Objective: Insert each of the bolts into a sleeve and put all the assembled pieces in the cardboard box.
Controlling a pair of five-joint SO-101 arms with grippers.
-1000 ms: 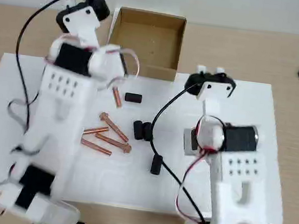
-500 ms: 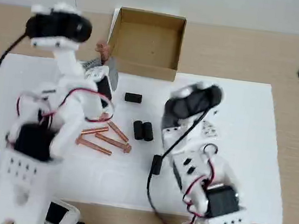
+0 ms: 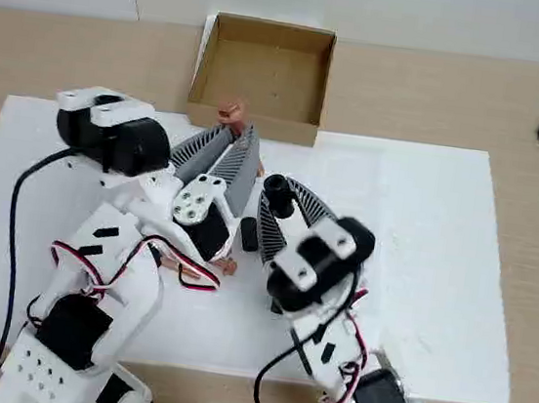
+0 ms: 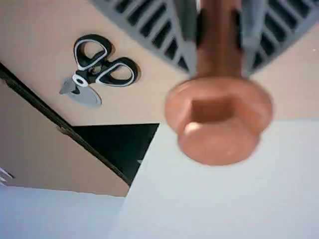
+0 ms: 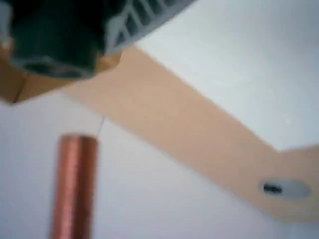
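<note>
Two parts are in hand. My left gripper [image 3: 230, 138] is clenched on the shank of a copper bolt [image 3: 229, 113], whose head hangs just short of the near wall of the box [image 3: 260, 122]. My right gripper [image 3: 282, 203] grasps a black sleeve [image 3: 275, 188] a little farther from the box, near the bolt but apart from it. I judge the step to be the mating, and no piece is joined yet. In the right wrist view the shank stands off to one side of the sleeve and is not in line with its bore. To do this well I should hold one arm steady, turn the other until bore and shank share one axis, then close the gap slowly and straight. The grip on the sleeve should stay firm but not crushing. I cannot tell how much plain shank is free beyond my fingers [image 4: 251, 30]. More bolts [image 3: 227, 267] wait on the white sheet [image 3: 423, 230], farther from the box and partly under my left arm.
</note>
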